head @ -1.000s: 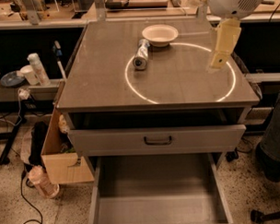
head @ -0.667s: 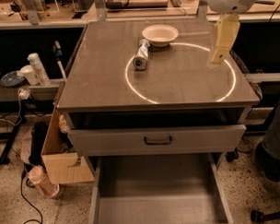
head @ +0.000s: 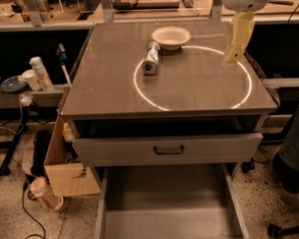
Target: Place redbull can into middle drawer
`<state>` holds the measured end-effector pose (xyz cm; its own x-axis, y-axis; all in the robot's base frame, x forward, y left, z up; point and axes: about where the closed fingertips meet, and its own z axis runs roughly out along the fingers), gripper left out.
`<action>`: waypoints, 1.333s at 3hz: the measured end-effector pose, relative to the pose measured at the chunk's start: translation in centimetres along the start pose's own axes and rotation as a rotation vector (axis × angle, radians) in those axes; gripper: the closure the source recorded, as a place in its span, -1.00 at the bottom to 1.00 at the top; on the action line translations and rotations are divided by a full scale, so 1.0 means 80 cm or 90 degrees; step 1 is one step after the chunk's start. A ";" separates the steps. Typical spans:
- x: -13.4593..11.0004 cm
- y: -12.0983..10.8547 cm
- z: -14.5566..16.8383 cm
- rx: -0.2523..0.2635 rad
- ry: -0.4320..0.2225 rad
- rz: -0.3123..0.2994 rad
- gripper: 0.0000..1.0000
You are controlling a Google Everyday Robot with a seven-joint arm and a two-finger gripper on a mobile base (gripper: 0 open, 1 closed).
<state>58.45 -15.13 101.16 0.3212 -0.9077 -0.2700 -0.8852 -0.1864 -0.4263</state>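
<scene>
The redbull can (head: 151,58) lies on its side on the cabinet top, just in front and left of the white bowl (head: 171,37). My gripper (head: 231,55) hangs over the right side of the top, well to the right of the can and holding nothing. The middle drawer (head: 167,217) is pulled out wide at the bottom of the view, and its bare grey floor is empty. Above it is the grey drawer front with a black curved handle (head: 169,150).
A bright ring of light (head: 193,102) lies on the cabinet top (head: 109,88). A cardboard box (head: 62,164) and a bottle (head: 44,194) stand on the floor to the left. A chair base (head: 286,225) and a dark shape stand at the right. Benches with clutter run along the back.
My gripper has moved slightly over the right side of the top. The can, the bowl and the drawers have not moved.
</scene>
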 end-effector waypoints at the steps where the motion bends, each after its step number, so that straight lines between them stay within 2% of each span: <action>1: 0.014 -0.021 0.007 0.008 -0.017 -0.035 -1.00; 2: 0.018 -0.054 0.026 0.021 -0.064 -0.089 -1.00; 3: 0.018 -0.061 0.030 0.031 -0.070 -0.092 -1.00; 4: 0.014 -0.070 0.049 0.027 -0.142 -0.148 -1.00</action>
<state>65.08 -13.63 99.87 0.5835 -0.7371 -0.3409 -0.7658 -0.3596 -0.5332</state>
